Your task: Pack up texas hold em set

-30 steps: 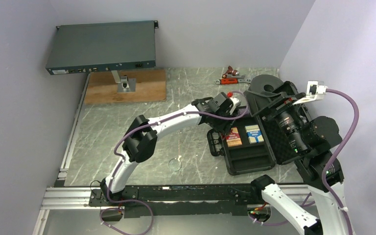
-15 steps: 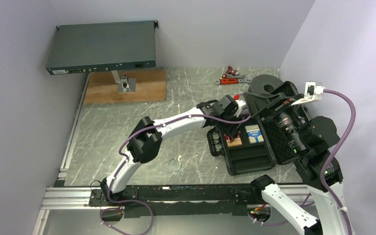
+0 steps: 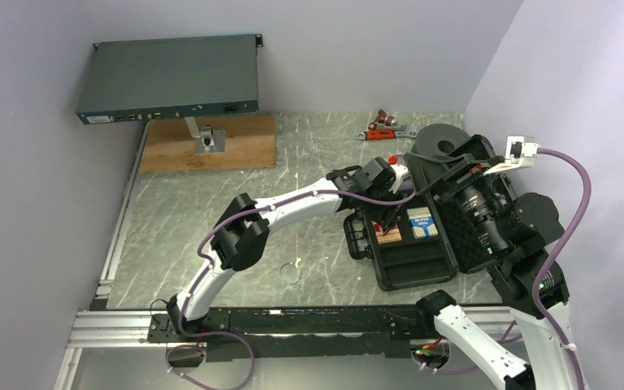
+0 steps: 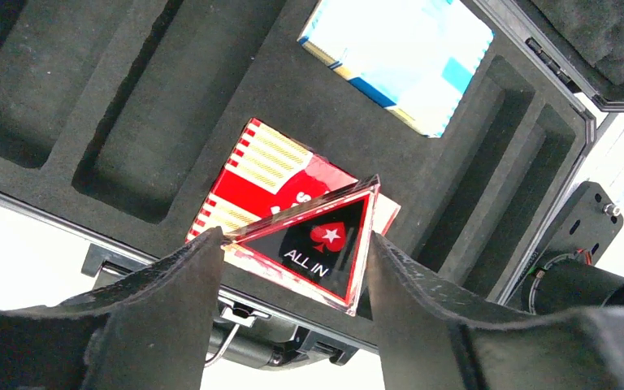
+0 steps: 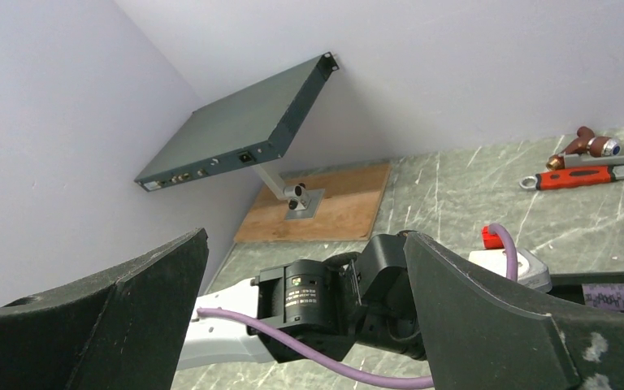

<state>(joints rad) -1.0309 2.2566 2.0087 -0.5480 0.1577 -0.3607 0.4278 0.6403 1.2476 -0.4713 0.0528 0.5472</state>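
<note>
Red acrylic triangle (image 4: 322, 241): I'm pinching it in the left gripper (image 4: 292, 248), hovering over the red card box (image 4: 264, 162) inside the black foam-lined case (image 4: 211, 89). Placing step; next I'm probably releasing it onto the red card box.

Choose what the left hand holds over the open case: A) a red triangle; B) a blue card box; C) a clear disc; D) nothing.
A: the left wrist view shows the left hand gripping the red triangle marked ALL IN, over the red box in the case.
</note>
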